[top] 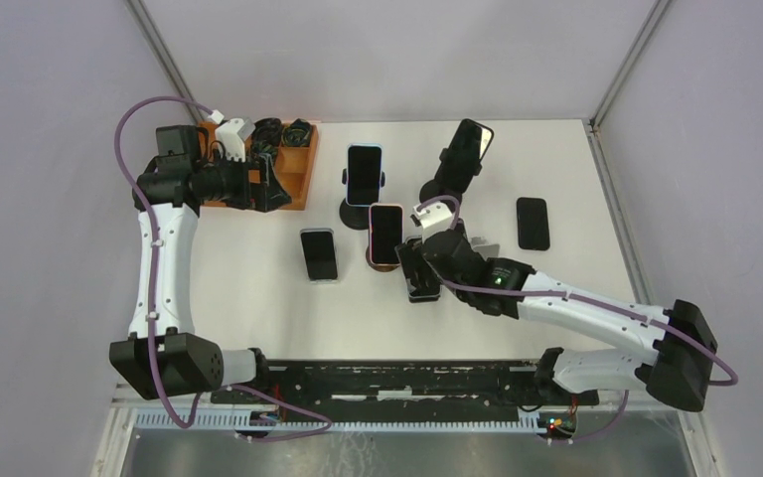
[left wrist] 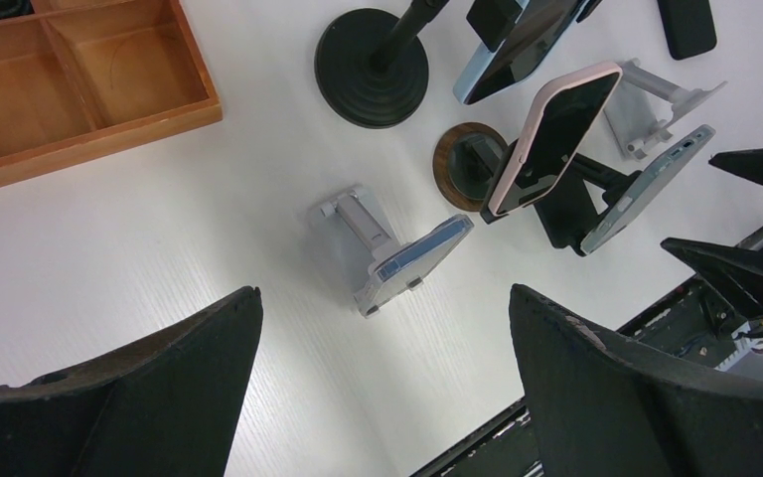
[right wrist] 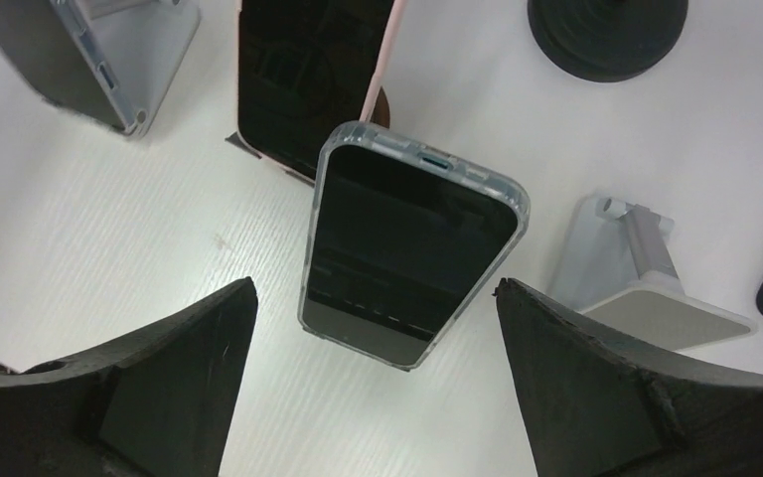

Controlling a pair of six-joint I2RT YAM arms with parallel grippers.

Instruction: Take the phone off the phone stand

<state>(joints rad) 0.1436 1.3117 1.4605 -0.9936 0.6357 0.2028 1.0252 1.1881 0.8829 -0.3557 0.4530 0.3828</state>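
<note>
A phone in a clear case leans on a black phone stand, just in front of an empty silver stand. My right gripper is open right above it, one finger on each side and neither touching it. In the top view this gripper sits low beside the pink-cased phone on its round wooden stand. My left gripper is open and empty by the wooden tray. In the left wrist view a clear-cased phone leans on a grey stand.
A blue phone and a black phone stand on black round-base stands at the back. A black phone lies flat at the right. The phone on the grey stand is left of centre.
</note>
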